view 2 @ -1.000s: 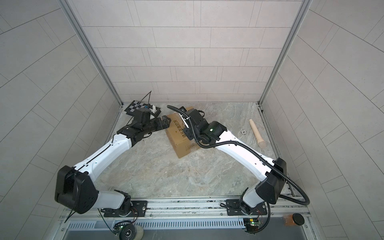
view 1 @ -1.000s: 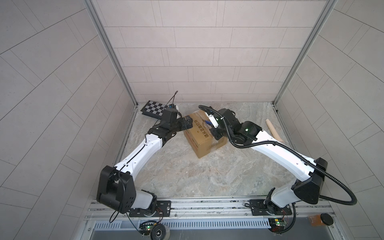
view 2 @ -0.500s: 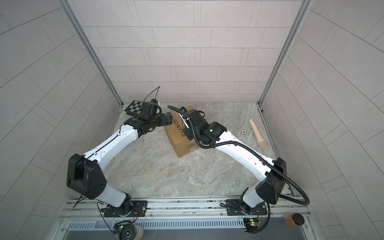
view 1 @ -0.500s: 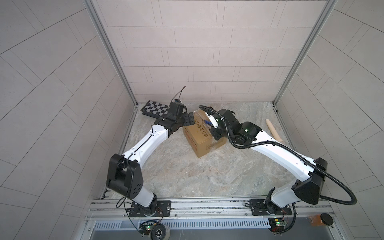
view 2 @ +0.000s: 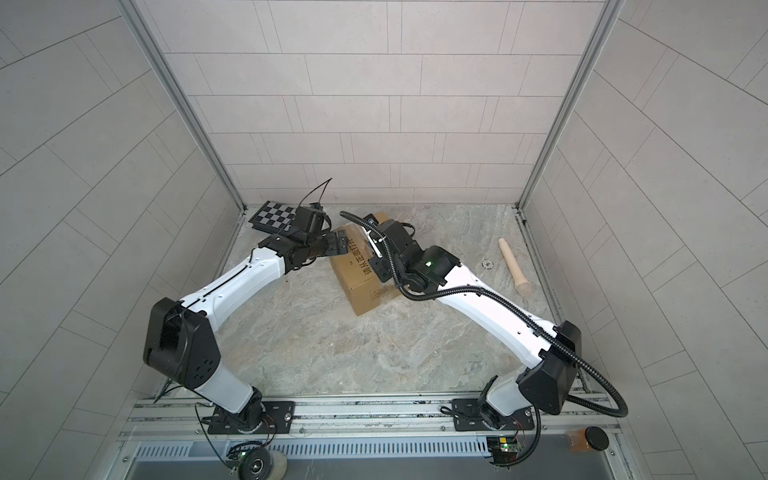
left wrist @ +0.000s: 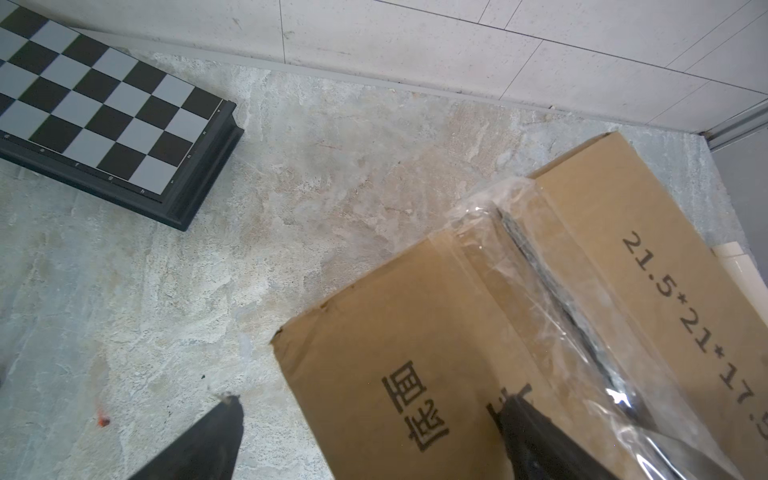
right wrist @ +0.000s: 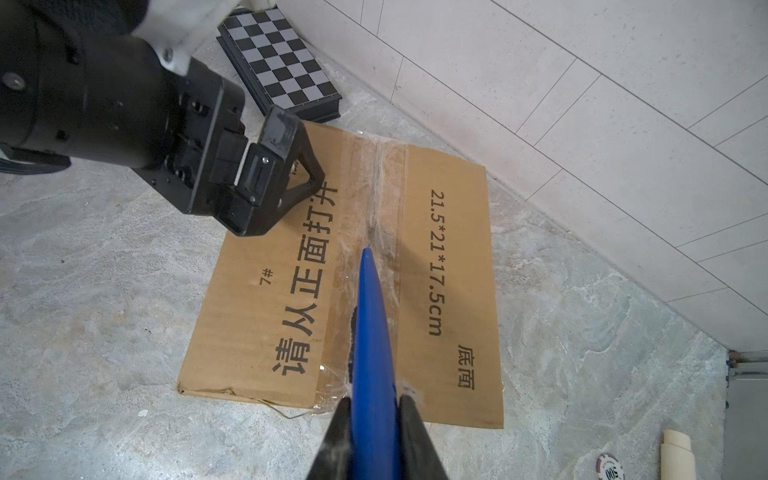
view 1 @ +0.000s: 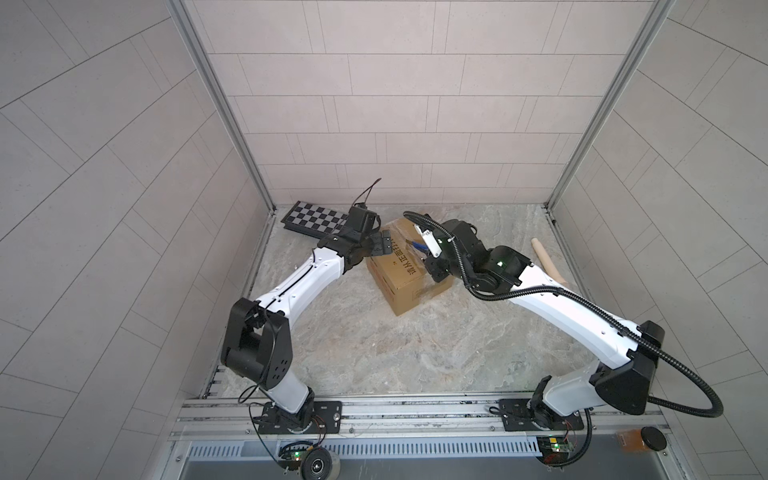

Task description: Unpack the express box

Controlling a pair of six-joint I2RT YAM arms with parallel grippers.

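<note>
clamping a blue tool [right wrist: 372,332], right jaws aim at the express box [right wrist: 232,291]; left jaws gape.

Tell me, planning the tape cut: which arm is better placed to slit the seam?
Right: the right gripper is shut on the blue tool, tip aimed along the express box's taped seam; the left gripper is open and empty.

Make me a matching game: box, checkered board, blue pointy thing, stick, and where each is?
1. brown cardboard express box
2. black-and-white chequered board
3. blue pointed tool
4. cream round stick

A. pinched between the fingers of the right gripper
B. lying alone on the right side
C. in the far left corner
D. taped along its top seam

Pairs: 1-D, 2-C, 3-A, 4-B
</note>
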